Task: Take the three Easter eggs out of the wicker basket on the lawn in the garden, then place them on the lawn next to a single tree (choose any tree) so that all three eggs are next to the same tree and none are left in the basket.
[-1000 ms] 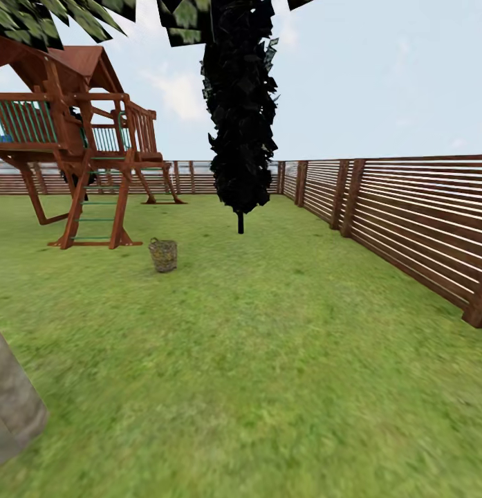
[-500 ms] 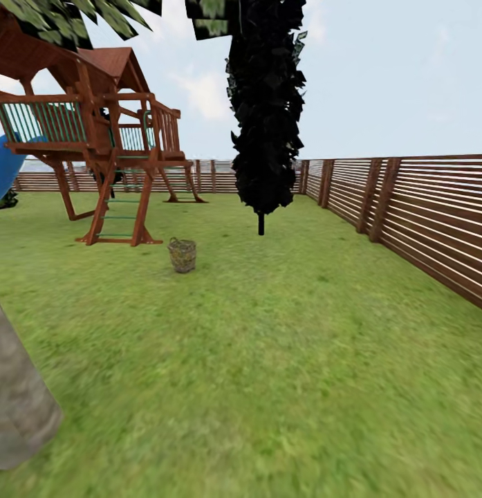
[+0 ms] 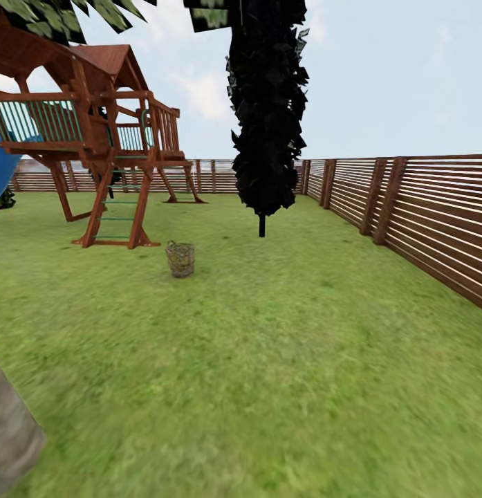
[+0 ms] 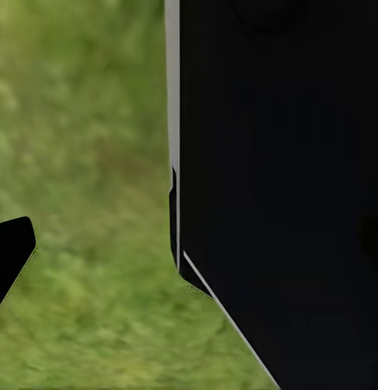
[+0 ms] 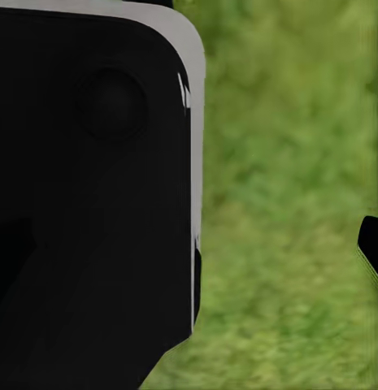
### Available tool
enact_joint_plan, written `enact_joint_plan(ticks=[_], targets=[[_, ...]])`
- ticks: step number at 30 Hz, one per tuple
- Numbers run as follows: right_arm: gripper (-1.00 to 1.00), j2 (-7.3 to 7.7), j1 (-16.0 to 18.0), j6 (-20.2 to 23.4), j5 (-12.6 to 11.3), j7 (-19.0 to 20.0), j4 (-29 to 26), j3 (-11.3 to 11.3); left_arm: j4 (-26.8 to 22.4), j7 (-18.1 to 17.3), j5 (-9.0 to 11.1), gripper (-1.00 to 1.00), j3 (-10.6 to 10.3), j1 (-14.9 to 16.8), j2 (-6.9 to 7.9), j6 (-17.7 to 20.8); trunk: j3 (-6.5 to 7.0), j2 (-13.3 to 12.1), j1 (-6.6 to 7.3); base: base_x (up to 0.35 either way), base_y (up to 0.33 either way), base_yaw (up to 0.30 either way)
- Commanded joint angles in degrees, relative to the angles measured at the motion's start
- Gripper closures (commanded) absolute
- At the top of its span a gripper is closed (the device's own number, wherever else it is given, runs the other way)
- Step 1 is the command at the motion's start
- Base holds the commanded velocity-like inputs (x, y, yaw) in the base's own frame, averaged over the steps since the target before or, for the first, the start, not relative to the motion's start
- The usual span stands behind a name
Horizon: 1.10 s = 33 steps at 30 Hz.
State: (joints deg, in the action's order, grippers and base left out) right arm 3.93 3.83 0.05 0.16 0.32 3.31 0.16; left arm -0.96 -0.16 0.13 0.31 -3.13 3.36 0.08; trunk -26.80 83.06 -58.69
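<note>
Wicker basket far off, contents unreadable; both grippers' jaws state can't tell.

a fenced back garden; lawn, slatted wooden fence, wooden play tower

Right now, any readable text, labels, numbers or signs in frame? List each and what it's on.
None. No text on the wicker basket, play tower, wooden fence, black-leaved tree or lawn. The dark robot body beside the wrist cameras carries no markings either.
</note>
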Motion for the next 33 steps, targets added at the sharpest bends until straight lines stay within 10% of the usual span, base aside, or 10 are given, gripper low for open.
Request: enact_joint_plan(ticks=[1,27,33], targets=[[-1.0,0.01,0.1,0.0,0.0,0.0,0.1,0.0,-0.1,0.0,0.0,-1.0,0.0,0.0,0.0,0.0,-0.04,0.0,-0.04,0.337,0.0,0.0],[-1.0,0.17,0.1,-0.4,-0.3,-0.5,-0.4,-0.4,-5.0,0.3,0.5,-1.0,0.3,0.0,0.35,0.3,-0.04,0.0,-0.04,0.337,0.0,0.0],[-1.0,0.71,0.1,-0.2,-0.7,-0.8,-1.8,-0.7,-12.3,0.3,6.9,-1.0,2.0,0.0,0.92,1.2,-0.04,0.0,-0.04,0.336,0.0,0.0]])
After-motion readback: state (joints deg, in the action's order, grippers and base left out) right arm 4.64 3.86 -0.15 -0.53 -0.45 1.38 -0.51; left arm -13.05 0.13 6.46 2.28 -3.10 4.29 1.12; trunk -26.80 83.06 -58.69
